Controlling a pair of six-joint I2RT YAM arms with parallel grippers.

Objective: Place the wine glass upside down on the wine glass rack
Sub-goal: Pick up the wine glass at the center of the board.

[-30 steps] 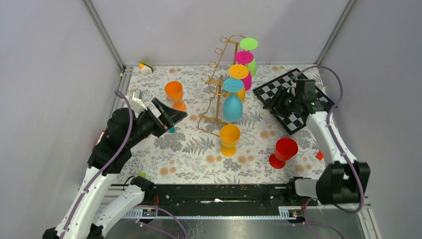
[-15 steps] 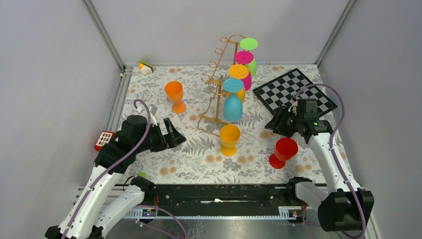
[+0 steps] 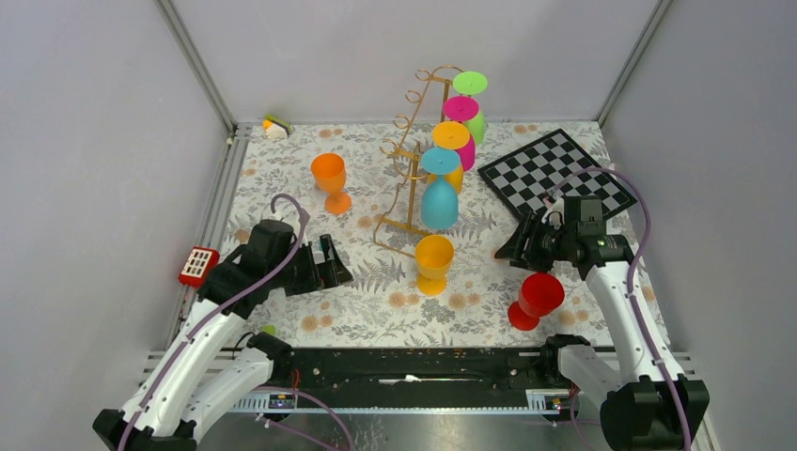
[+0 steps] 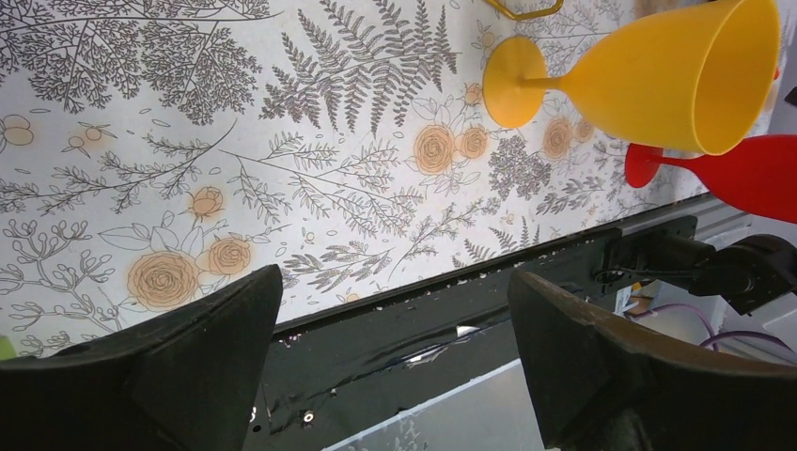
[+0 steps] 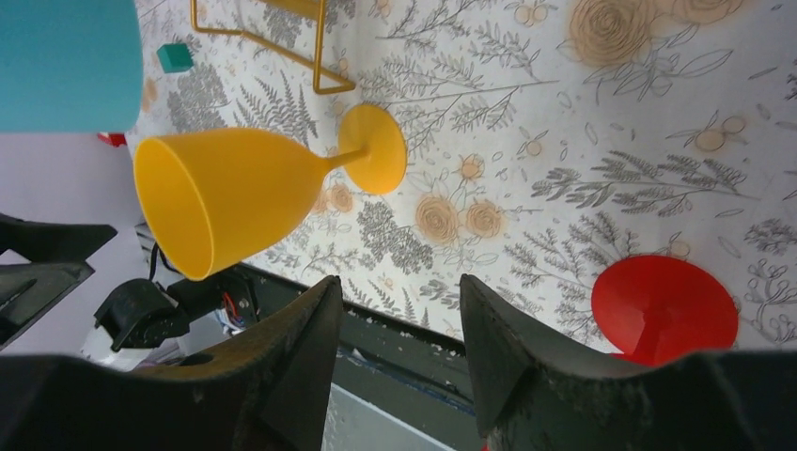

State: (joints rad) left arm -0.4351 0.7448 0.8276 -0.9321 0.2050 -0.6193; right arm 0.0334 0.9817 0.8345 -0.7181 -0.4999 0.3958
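Both empty-handed | left gripper (image 3: 336,267) gaped wide | right gripper (image 3: 510,248) stood half open | yellow wine glass (image 3: 434,258) stood upright between them

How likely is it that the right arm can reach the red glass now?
Probably yes. The right gripper hangs open close by the red glass, which stands upright with nothing between them; the yellow glass stands well off to the side.
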